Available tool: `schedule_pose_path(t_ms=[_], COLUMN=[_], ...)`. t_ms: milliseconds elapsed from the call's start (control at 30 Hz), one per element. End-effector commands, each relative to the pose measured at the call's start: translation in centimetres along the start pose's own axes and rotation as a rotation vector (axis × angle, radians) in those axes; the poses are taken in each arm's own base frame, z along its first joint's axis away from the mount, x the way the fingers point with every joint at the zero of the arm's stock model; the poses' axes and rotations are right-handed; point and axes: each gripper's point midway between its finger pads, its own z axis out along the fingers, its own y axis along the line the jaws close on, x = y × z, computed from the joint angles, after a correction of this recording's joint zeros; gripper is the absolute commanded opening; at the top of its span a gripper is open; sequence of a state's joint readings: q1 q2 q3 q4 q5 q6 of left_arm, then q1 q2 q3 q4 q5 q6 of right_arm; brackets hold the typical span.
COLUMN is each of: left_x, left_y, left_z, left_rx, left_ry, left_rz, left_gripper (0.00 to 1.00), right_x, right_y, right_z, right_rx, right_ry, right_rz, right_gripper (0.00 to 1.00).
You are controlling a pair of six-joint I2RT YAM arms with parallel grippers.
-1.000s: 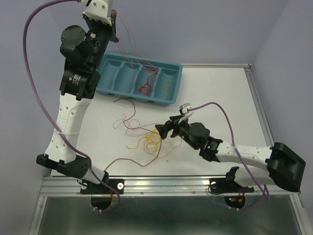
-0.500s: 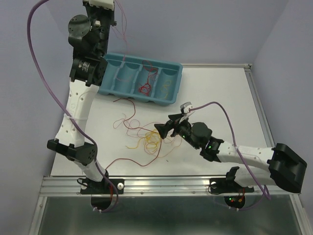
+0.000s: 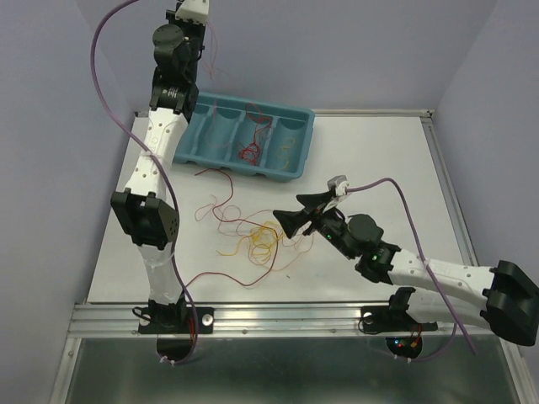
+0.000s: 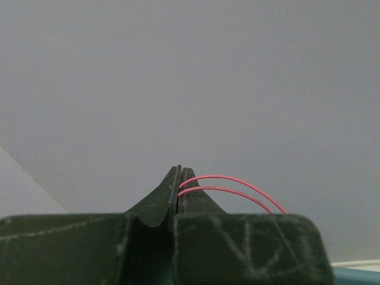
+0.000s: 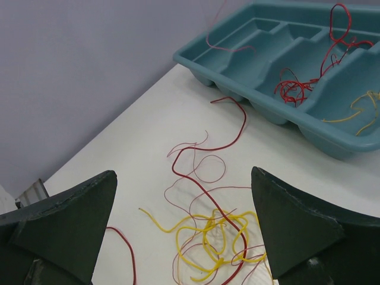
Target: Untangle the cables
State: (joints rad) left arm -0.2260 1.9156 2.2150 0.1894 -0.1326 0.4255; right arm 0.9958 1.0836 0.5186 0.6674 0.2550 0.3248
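Observation:
A tangle of yellow, red and thin dark red cables point(image 3: 261, 240) lies mid-table; the right wrist view shows the same tangle point(image 5: 225, 237) below and between the fingers. My right gripper point(image 3: 296, 212) point(image 5: 184, 175) hovers over its right side, open wide, holding nothing. My left gripper point(image 3: 200, 18) point(image 4: 180, 169) is raised high at the back, shut on a thin pink-red cable point(image 4: 231, 181). That cable point(image 3: 212, 59) hangs down toward the teal tray point(image 3: 240, 167). The tray's slots hold a red bunch point(image 3: 249, 151) point(image 5: 294, 89) and a yellow cable point(image 3: 286, 151) point(image 5: 362, 107).
The teal tray point(image 5: 199, 59) stands at the back left of the white table. A loose dark red cable point(image 3: 221, 278) point(image 5: 126, 252) lies near the front edge. Thick purple arm cables point(image 3: 404, 219) arc over both arms. Walls close in at the left and back.
My left arm has moved over and down, bringing the thin pink-red cable lower toward the tray. My right gripper has risen slightly and stays open over the tangle.

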Motion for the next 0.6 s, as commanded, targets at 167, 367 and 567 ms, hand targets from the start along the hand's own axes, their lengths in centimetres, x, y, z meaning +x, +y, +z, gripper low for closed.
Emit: schedule_pose_path(t_ms=[167,367,567], left_x=[2.8,11.3,17.7], left_y=[1.3,0.2,-2.6], left_z=[3.1,3.8,1.8], left_rx=[-0.02,0.021,0.099], left_ry=[-0.076,0.043,0.197], left_rz=[-0.06,-0.109,-0.131], left_gripper=[0.0,0.0,0.0], right_x=[-2.4,-2.3,-2.2], right_y=[0.2,-0.1,-0.3], right_z=[-1.1,-1.0,-0.8], right_rx=[-0.012,0.006,0.02], right_ry=[-0.092,-0.094,-0.091], right_rz=[0.036,0.036,0.034], right_gripper=[0.99,1.0,1.0])
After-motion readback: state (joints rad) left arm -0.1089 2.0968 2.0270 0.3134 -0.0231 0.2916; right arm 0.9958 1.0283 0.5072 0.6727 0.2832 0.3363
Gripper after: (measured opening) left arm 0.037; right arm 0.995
